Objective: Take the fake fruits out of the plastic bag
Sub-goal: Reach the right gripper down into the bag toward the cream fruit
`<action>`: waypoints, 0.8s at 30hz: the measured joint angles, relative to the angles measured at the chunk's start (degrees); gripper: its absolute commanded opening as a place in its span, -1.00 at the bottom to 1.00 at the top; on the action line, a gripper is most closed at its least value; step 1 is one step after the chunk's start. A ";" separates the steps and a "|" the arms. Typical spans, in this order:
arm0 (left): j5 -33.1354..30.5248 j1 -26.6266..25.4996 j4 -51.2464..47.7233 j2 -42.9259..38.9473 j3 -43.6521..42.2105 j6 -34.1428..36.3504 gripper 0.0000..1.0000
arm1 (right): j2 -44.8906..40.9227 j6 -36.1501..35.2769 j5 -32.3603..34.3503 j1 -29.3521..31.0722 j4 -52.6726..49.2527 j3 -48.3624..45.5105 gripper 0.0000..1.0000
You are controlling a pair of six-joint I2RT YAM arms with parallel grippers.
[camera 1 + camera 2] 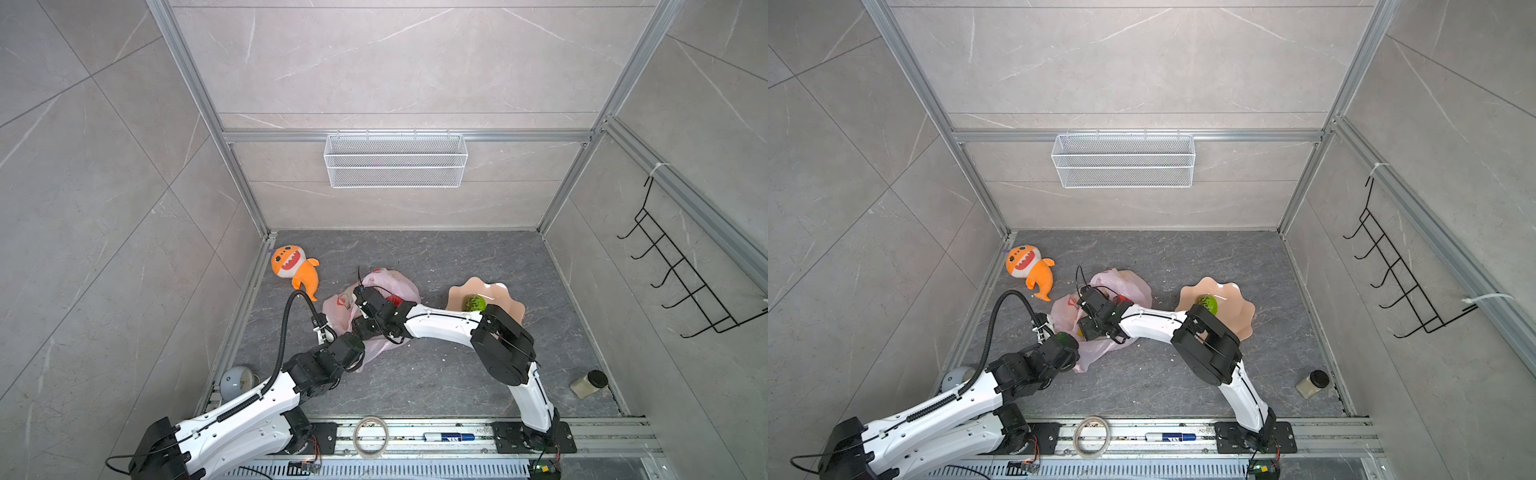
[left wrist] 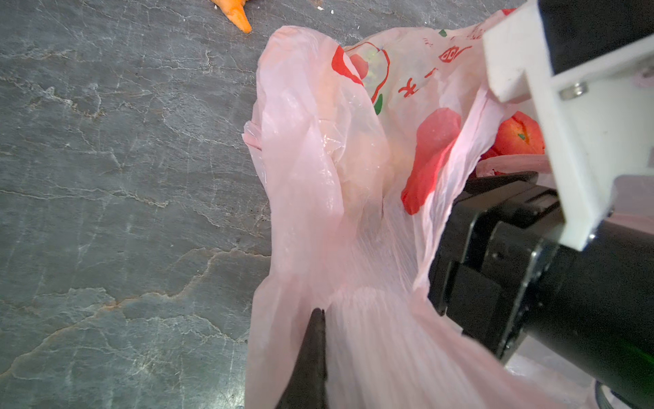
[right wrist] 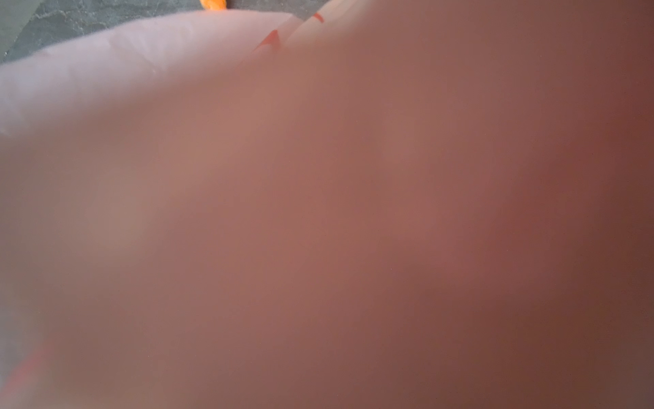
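Observation:
The pink plastic bag point(image 1: 388, 282) point(image 1: 1121, 282) lies crumpled mid-floor. My left gripper point(image 2: 318, 317) point(image 1: 325, 329) is shut on a fold of its rim at the near left. My right gripper point(image 1: 362, 320) reaches into the bag's mouth from the right; film hides its fingertips and fills the right wrist view. Inside the bag a red apple point(image 2: 518, 136) point(image 1: 394, 299) shows, and pale lumps point(image 2: 357, 170) show through the film. A green bumpy ball point(image 1: 476, 302) point(image 1: 1208, 304) sits in the peach bowl point(image 1: 505, 297).
An orange plush shark point(image 1: 293, 268) lies at the back left. A lidded jar point(image 1: 588, 384) lies near the right wall and a grey dome point(image 1: 235, 382) at the front left. A tape roll point(image 1: 371, 436) and a marker point(image 1: 449, 437) rest on the front rail.

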 measured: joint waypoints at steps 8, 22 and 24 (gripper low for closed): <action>-0.02 0.00 0.68 0.26 0.00 0.22 -1.00 | -0.37 -0.85 -0.20 -0.15 0.04 -0.59 0.00; 0.04 0.00 4.07 3.26 0.15 1.36 -1.00 | -10.38 -1.11 -0.63 -0.15 -4.24 -6.60 -0.10; 0.09 0.00 4.50 3.67 0.42 1.75 -1.00 | -12.35 -1.11 -0.66 -0.15 -5.03 -7.52 -0.10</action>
